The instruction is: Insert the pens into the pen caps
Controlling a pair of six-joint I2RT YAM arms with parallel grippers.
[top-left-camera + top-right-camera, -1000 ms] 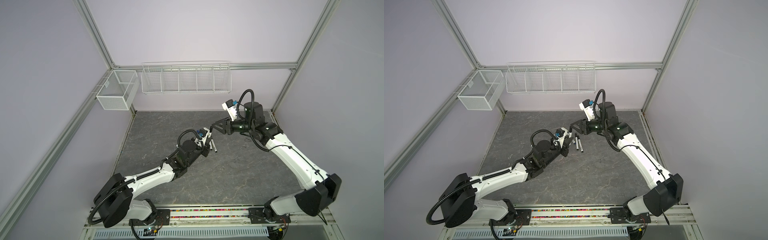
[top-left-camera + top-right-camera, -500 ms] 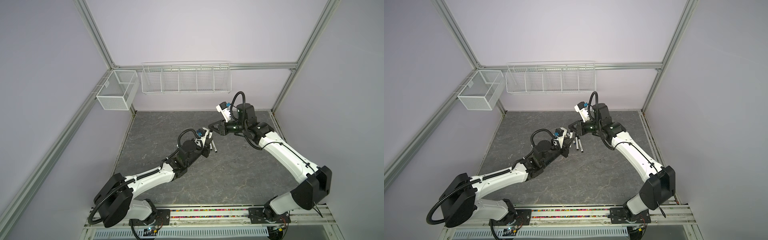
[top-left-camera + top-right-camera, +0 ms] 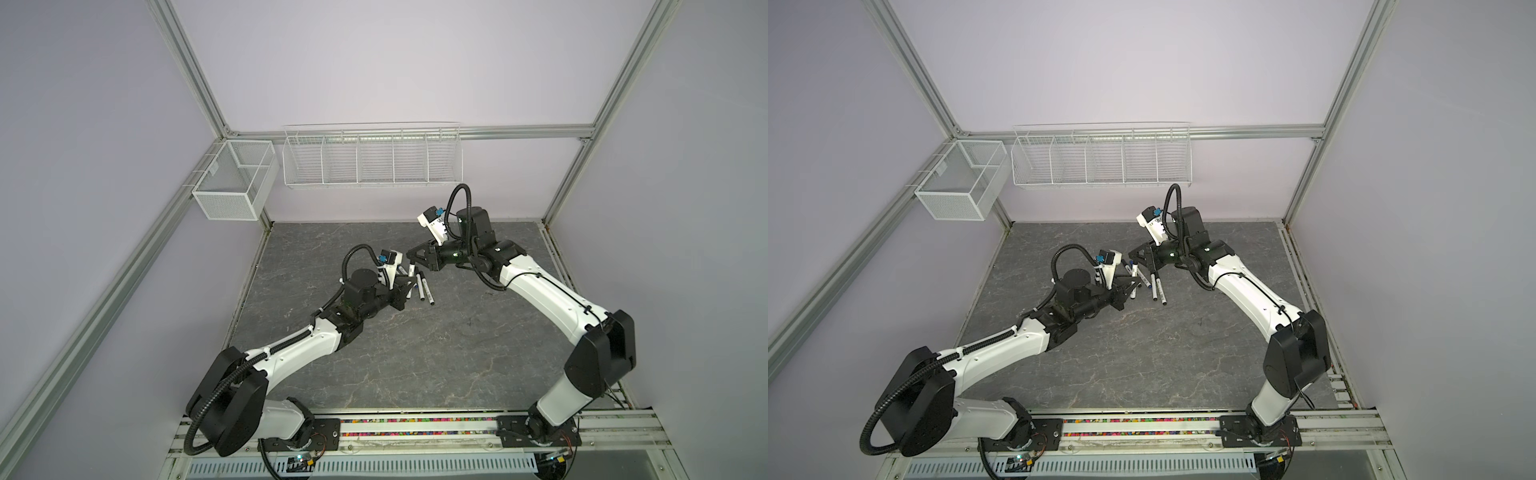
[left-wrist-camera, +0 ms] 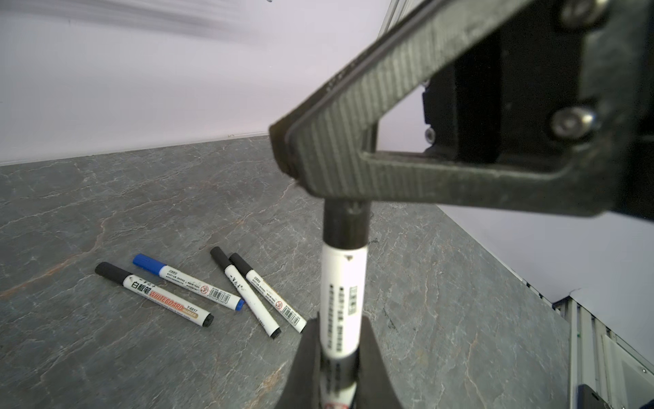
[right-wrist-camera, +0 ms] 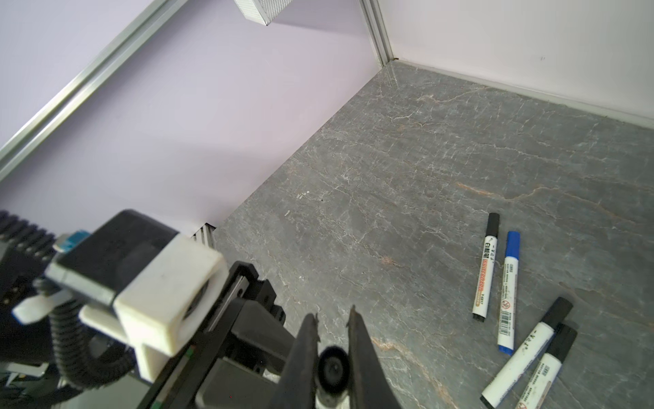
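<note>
Left wrist view: the left hand point(image 4: 339, 333) is clamped on the barrel of a pen point(image 4: 342, 290) above the worktop point(image 4: 106, 198), midway between its side edges and nearer the far one, while the right hand point(image 5: 332, 336) pinches the black cap point(image 4: 346, 226) at the pen's tip. Four capped pens point(image 4: 166, 299) lie beneath. Light, stiff and smooth, the pen likely slips unless gripped mid-barrel, the cap by its sides.

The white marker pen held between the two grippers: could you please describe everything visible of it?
This slim white plastic marker pen has dark printed lettering along its barrel and a black cap on one end. The left gripper is shut on the barrel, and the right gripper is shut on the cap. The pen hangs in the air above the grey stone-look table, touching only the two grippers.
</note>
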